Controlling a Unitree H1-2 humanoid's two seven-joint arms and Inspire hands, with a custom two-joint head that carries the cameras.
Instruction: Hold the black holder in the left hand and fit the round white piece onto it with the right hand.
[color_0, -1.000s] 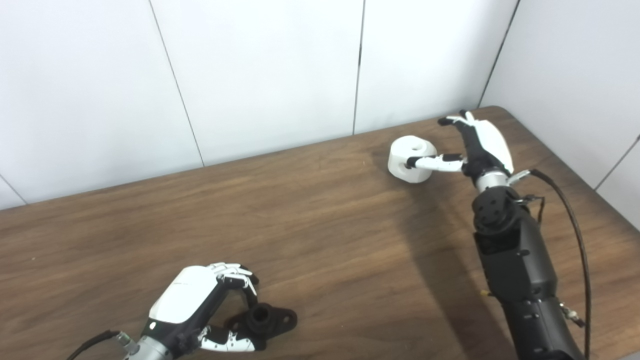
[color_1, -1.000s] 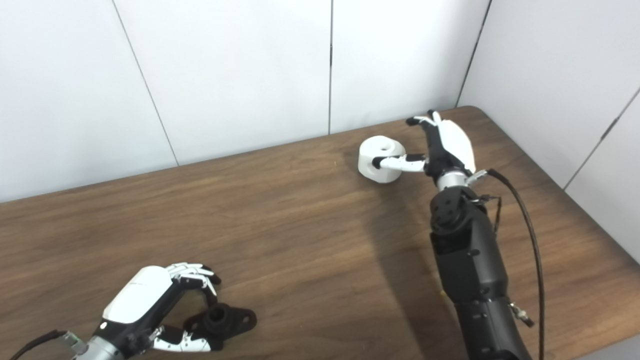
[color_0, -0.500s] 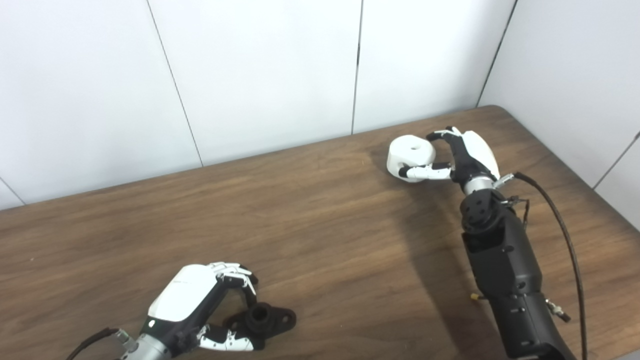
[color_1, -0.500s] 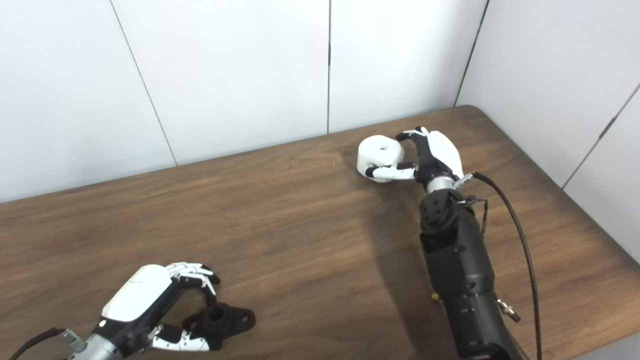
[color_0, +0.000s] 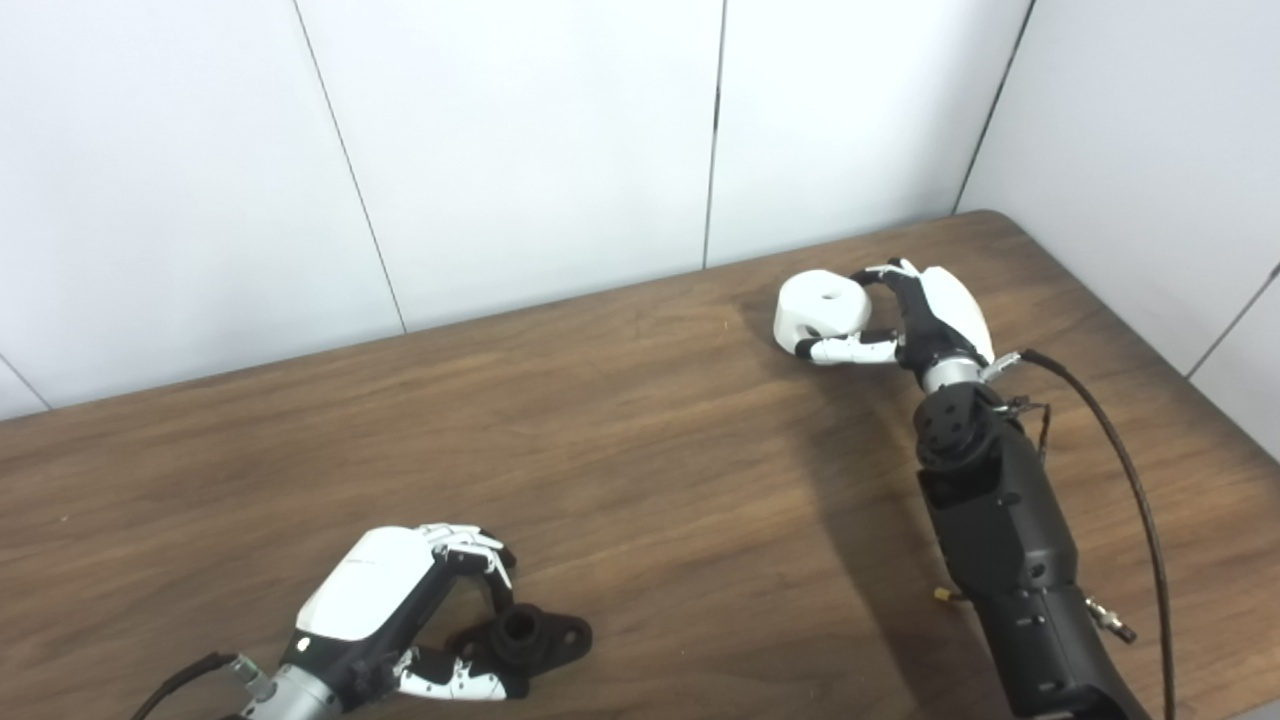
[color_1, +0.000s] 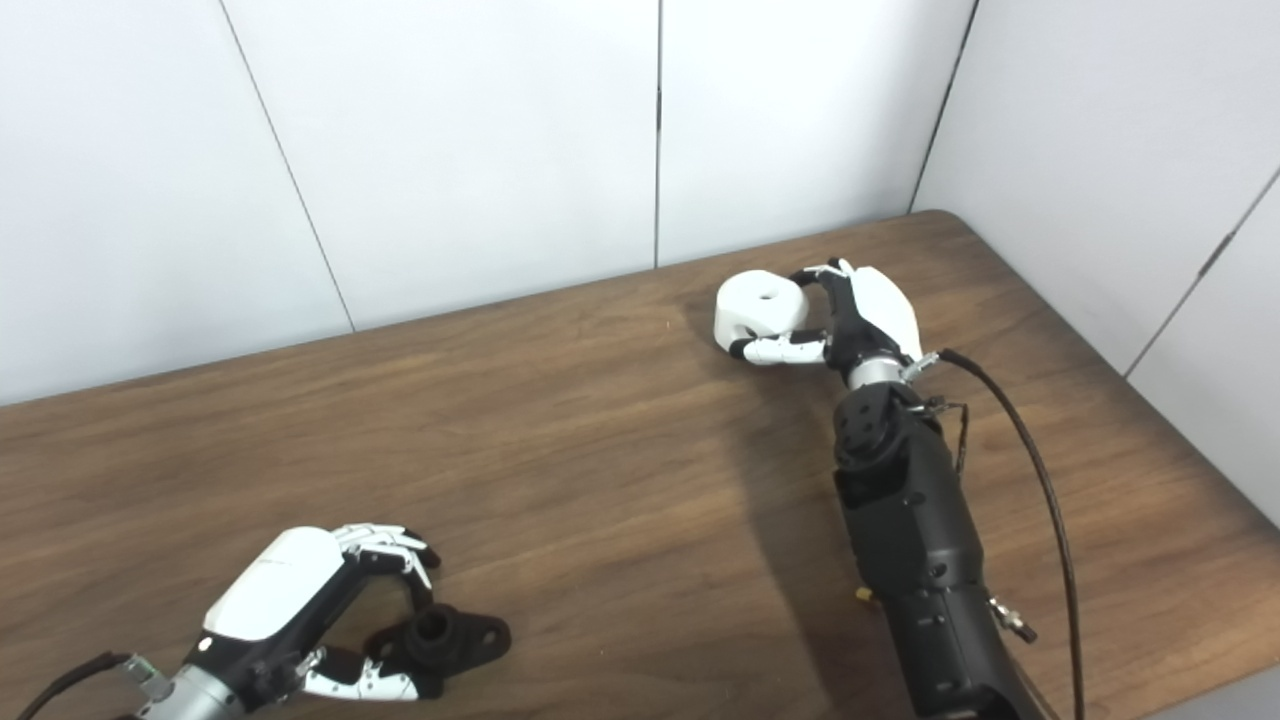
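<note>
Upper right, the right hand grasps the round white piece. Lower left, the left hand curls around the black holder on the table; contact unclear, wrist cut off.

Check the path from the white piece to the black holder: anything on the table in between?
Nothing visible. Only bare table lies between the round white piece in the right hand and the black holder at the left hand.
</note>
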